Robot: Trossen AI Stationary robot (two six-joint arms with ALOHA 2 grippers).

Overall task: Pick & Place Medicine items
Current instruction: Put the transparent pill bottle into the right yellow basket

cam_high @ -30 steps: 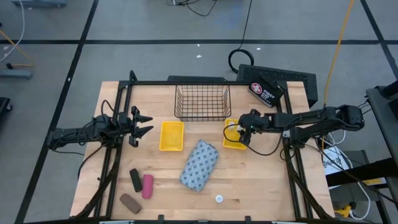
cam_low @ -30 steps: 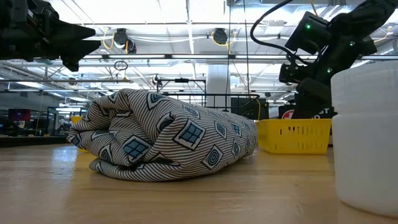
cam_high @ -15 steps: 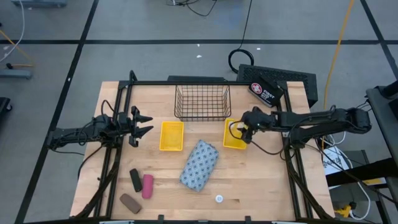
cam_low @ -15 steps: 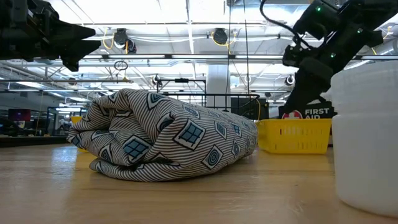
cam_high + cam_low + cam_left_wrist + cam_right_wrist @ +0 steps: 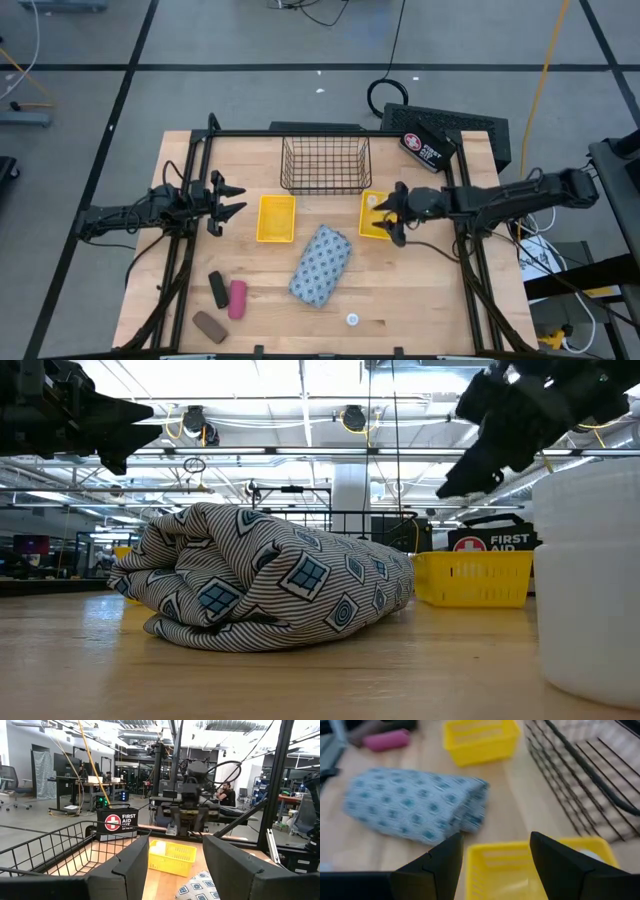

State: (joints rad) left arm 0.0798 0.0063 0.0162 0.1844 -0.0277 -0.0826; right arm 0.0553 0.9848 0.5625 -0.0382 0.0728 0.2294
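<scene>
Mid-table lay the blue-grey patterned pouch (image 5: 320,265), soft and floppy, probably best pinched at a folded edge. Over the right yellow tray (image 5: 372,229) hovered the right gripper (image 5: 396,213), jaws apart and empty; the left gripper (image 5: 226,198) likewise open. One small white bottle (image 5: 352,320) sat near the front edge, light and likely to roll.

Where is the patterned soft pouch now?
In the high view, the patterned pouch lies near the table's middle, just in front of the two yellow trays, between them.
</scene>
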